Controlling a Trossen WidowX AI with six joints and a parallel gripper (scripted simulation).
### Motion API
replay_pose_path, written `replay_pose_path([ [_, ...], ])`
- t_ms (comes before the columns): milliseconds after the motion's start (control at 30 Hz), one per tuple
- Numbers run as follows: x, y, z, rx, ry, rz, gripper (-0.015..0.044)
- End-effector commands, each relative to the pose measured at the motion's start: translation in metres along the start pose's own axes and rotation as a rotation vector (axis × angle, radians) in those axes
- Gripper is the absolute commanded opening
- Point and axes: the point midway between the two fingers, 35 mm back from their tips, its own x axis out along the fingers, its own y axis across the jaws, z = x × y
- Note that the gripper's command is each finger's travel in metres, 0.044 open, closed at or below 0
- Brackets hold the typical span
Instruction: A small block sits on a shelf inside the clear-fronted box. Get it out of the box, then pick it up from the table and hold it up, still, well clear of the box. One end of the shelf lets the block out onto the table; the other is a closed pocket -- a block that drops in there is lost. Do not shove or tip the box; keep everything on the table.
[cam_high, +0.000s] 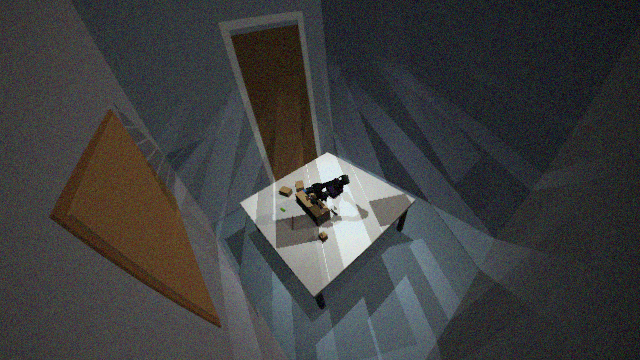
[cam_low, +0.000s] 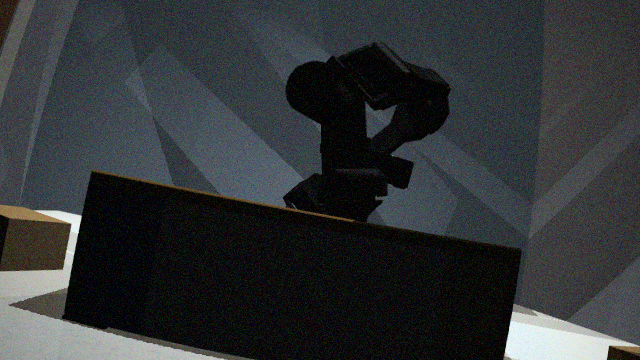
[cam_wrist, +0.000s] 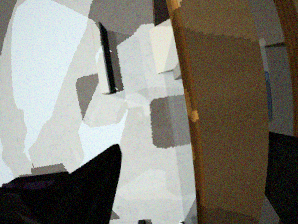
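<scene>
The box stands on the table, with its dark wall toward the exterior camera. Its wooden part runs down the right half of the wrist view. My gripper is open and empty, over the box; in the wrist view one dark finger is left of the wooden part and the other at its right. In the exterior view the fingertips are hidden behind the box. A blue patch shows beyond the wooden part; I cannot tell whether it is the block. The shelf and its ends cannot be made out.
Wooden blocks stand around the box on the table. A small green piece lies on the table. A thin dark bar lies left of the box in the wrist view.
</scene>
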Motion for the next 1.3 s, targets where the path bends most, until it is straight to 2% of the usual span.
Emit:
replay_pose_path([
  [0, 0.0, 0.0, 0.009, -0.002, -0.002, -0.006, 0.04],
  [1067, 0.011, -0.001, 0.06, -0.002, -0.004, -0.006, 0.04],
  [1267, -0.027, -0.002, 0.062, -0.012, 0.008, -0.015, 0.04],
])
